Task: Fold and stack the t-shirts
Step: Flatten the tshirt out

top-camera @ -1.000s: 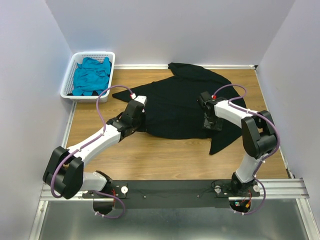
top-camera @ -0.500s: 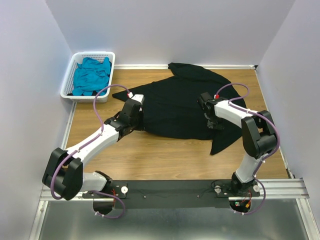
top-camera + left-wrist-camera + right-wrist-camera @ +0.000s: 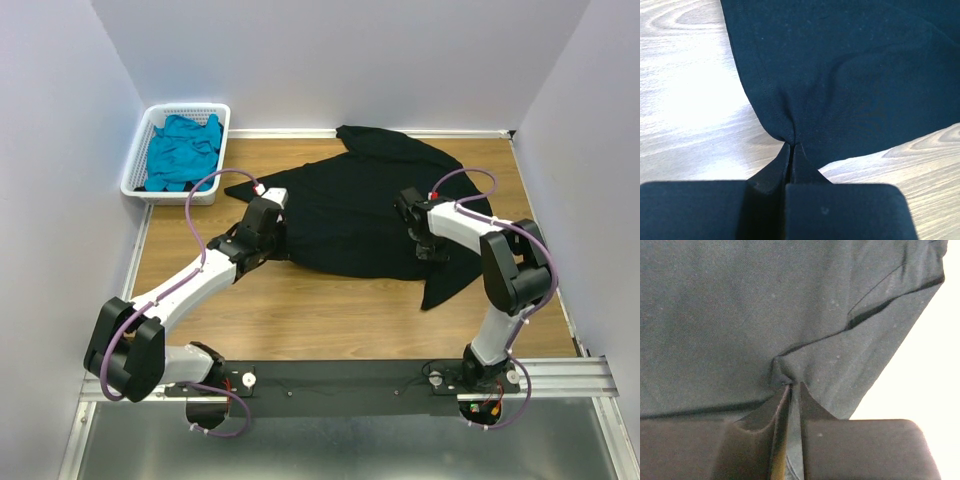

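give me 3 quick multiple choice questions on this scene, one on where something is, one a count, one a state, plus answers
1. Where is the teal t-shirt? A) on the floor B) in the white basket C) on a hanger
2. How many grippers pinch the black t-shirt? A) none B) one C) two
3. How does the black t-shirt lie? A) spread out, unfolded B) folded square C) rolled up

Key: B, it sits bunched in the basket; C, the left gripper and right gripper are each shut on its cloth; A, it sprawls over the wooden table.
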Tool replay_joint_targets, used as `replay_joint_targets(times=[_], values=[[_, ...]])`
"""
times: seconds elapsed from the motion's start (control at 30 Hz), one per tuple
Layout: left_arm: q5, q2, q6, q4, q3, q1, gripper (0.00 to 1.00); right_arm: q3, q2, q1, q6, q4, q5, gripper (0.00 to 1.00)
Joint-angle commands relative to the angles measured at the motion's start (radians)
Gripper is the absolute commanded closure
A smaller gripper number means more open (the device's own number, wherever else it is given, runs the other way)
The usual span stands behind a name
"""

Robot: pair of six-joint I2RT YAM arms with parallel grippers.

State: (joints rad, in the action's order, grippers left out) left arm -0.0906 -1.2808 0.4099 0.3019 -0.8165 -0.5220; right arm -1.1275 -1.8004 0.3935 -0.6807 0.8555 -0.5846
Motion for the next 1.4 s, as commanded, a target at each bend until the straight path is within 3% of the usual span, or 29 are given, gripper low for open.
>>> replay_joint_targets(times=[0.0, 0.37, 0.47, 0.5, 0.57, 0.77, 0.97, 1.13, 1.37], values=[[0.025, 0.024, -0.013, -0.021, 0.014, 0.01, 1.0, -0.017, -0.046, 0.001, -0.017, -0.022, 0.002, 0.78], [0.043, 0.018, -0.014, -0.027, 0.017, 0.03, 1.0, -0.051, -0.068, 0.001, -0.002, -0.044, 0.032, 0.75], [0.049, 0.017, -0.016, -0.03, 0.017, 0.033, 1.0, -0.049, -0.054, 0.001, 0.003, -0.041, 0.016, 0.86], [0.051, 0.017, -0.014, -0.03, 0.017, 0.034, 1.0, -0.043, -0.036, 0.001, 0.003, -0.042, 0.005, 0.95], [0.051, 0.015, -0.014, -0.03, 0.017, 0.037, 1.0, -0.032, -0.005, -0.001, 0.0, -0.039, -0.001, 0.99], [0.048, 0.011, -0.016, -0.029, 0.019, 0.042, 1.0, 0.058, 0.218, -0.05, -0.062, -0.018, -0.057, 0.99], [0.057, 0.011, -0.016, -0.03, 0.019, 0.043, 1.0, 0.237, 0.421, -0.23, -0.131, -0.018, 0.035, 0.99], [0.042, 0.011, -0.016, -0.026, 0.019, 0.047, 1.0, 0.34, 0.512, -0.298, -0.232, 0.016, 0.115, 0.95], [0.009, 0.015, -0.006, -0.017, 0.016, 0.059, 1.0, 0.396, 0.705, -0.372, -0.506, 0.259, 0.056, 0.88]])
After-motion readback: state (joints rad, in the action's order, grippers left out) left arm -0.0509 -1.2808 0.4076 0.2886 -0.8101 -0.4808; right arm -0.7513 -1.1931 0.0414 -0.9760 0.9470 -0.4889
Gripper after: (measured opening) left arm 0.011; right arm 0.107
